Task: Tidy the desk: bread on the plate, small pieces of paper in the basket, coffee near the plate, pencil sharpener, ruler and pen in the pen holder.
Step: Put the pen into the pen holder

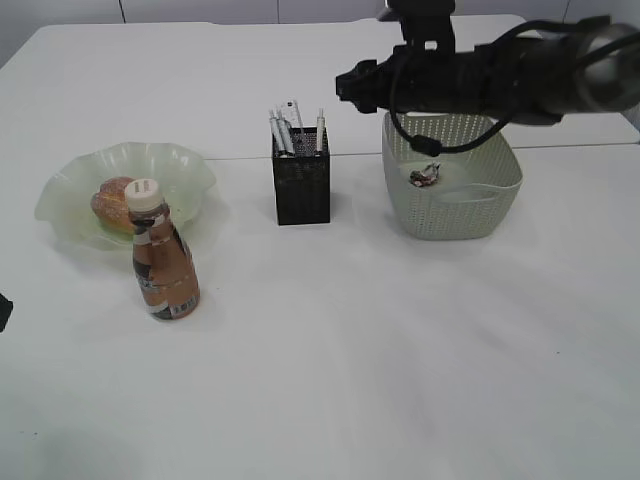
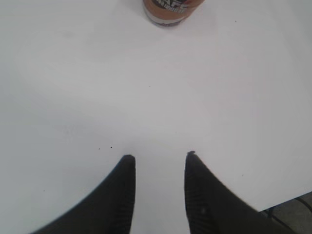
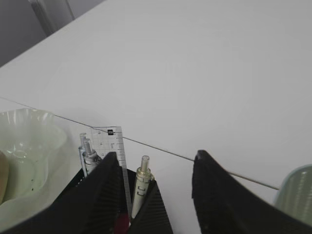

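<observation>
bread (image 1: 115,199) sits on plate (image 1: 70,190), coffee (image 1: 163,262) beside it, paper (image 1: 426,174) in basket (image 1: 495,195), ruler (image 3: 115,146) in pen holder (image 1: 301,186); both claws spread, empty. looks nearly finished.

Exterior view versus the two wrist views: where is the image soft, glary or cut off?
Exterior view: even lighting, faint shadows, the right arm slightly blurred. Left wrist view: the coffee bottle is cropped at the top edge and soft; the desk looks washed out. Right wrist view: the near fingers are dark, and the ruler is legible.
</observation>
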